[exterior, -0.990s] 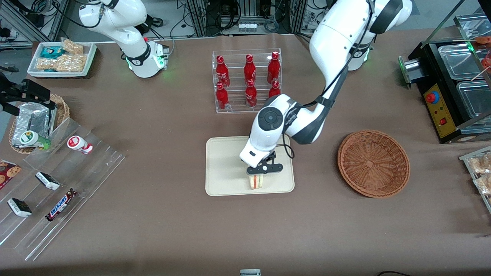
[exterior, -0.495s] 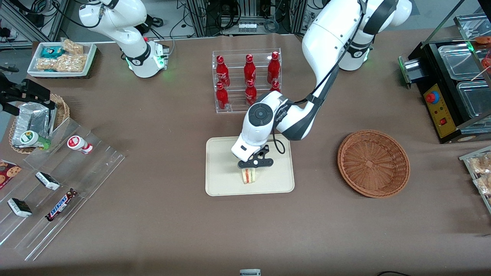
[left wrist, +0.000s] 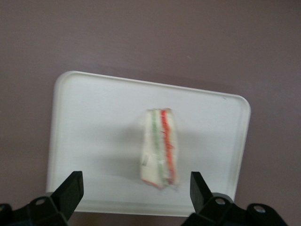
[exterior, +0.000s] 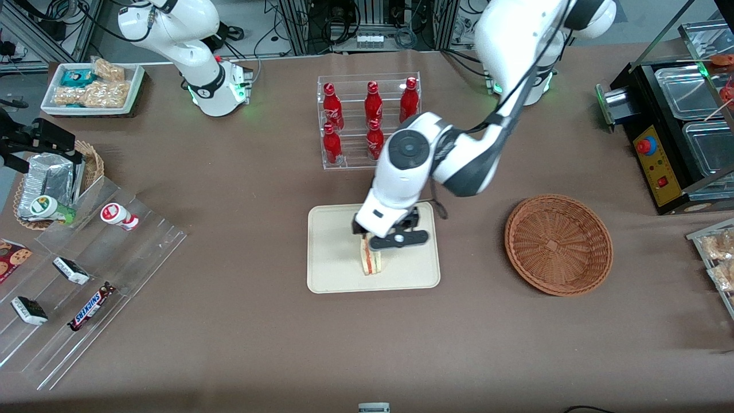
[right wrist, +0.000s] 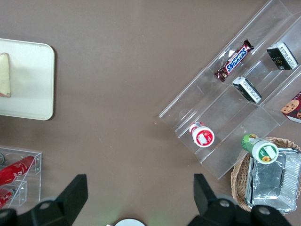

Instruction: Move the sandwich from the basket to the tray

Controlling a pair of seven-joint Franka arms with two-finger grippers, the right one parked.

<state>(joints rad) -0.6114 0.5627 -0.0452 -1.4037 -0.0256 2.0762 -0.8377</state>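
Hovering above the tray (exterior: 338, 275), the gripper (exterior: 391, 239) has its fingers (left wrist: 70, 188) spread wide with nothing between them — the sandwich (exterior: 371, 261) stands on edge on the tray below, clear of both tips. It sits nearer the tray's front rim than the bottle rack (exterior: 370, 120), with bare tray all round. The basket (exterior: 558, 244) lies toward the working arm's end of the desk (exterior: 367, 344), well apart and holding nothing. In the front view the gripper covers the sandwich's upper end; the wrist view cuts off the gripper body.
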